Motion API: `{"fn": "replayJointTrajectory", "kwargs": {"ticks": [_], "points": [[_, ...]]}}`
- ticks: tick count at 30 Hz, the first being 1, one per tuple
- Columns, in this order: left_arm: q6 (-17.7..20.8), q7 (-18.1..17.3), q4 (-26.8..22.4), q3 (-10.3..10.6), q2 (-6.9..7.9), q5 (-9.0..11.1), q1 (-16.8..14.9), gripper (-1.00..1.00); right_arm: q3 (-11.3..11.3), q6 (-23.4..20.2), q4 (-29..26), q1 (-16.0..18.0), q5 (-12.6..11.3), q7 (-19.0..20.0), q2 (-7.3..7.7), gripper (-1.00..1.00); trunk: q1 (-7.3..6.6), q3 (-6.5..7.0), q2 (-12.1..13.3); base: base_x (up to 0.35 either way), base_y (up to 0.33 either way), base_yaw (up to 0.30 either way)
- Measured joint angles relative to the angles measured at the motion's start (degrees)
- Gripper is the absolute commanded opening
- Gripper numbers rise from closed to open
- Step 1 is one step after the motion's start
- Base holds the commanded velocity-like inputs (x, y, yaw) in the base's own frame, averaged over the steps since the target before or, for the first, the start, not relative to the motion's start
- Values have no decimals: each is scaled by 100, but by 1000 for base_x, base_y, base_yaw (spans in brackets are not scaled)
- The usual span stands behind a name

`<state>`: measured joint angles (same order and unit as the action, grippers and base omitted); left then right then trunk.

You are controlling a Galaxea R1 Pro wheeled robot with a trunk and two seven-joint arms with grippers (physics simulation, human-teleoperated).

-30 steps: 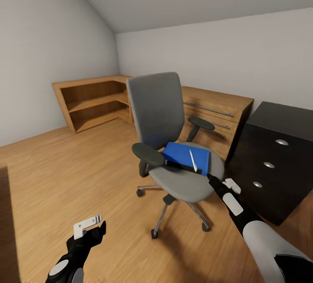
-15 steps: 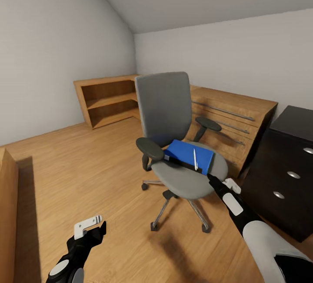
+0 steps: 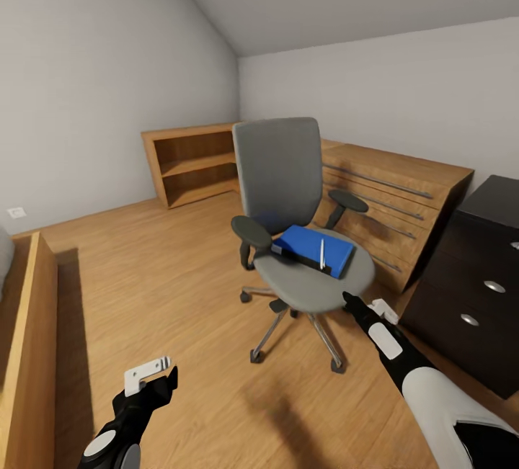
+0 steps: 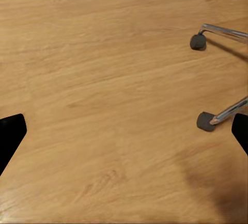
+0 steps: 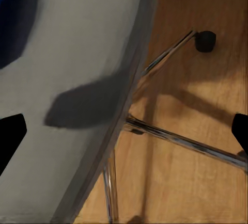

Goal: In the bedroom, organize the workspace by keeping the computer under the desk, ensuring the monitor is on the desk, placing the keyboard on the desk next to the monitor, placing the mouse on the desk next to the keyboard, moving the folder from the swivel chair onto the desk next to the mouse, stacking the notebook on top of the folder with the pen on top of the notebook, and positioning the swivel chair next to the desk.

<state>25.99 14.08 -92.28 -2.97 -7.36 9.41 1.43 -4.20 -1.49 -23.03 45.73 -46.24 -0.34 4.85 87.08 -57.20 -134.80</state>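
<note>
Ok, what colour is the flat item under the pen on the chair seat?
Blue, with the white pen on it; clearest in the head view.

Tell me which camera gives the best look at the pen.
The head view: the pen lies white and whole on the blue stack on the swivel chair. The wrist views catch the chair's seat and castors.

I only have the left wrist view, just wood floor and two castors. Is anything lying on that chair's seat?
Observer: Yes. On the seat of the swivel chair lies a blue flat item, with the pen on top of it.
Operator: Where's the right end effector?
Observer: The right end effector is at the seat's front edge, open, short of the blue item.
Operator: What's beside the chair?
Observer: A black drawer unit stands at the chair's right in the head view.
</note>
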Motion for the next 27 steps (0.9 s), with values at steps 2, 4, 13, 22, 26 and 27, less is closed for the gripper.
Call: {"fn": "replayJointTrajectory", "kwargs": {"ticks": [2,4,13,22,26,27], "points": [[0,0,0,0,0,0,0,100,-3,11,16,0,14,2,-1,100,-1,0,0,-45,0,1],[0,0,0,0,0,0,1,100,-5,22,21,0,39,5,-8,100,-2,0,0,-8,0,0],[0,0,-1,0,0,0,3,100,16,-24,-3,0,13,-3,-23,100,-2,0,0,-1,0,0],[0,0,0,0,0,0,-1,100,41,-22,0,-4,-6,-6,-25,100,-1,-1,1,-157,0,0],[0,0,0,0,0,0,1,100,50,-18,0,-4,-8,-6,-44,100,-1,-1,1,-7,0,0],[0,0,0,0,0,0,2,100,53,-18,1,-5,-7,-6,-48,100,-1,-1,1,-2,0,0]]}}
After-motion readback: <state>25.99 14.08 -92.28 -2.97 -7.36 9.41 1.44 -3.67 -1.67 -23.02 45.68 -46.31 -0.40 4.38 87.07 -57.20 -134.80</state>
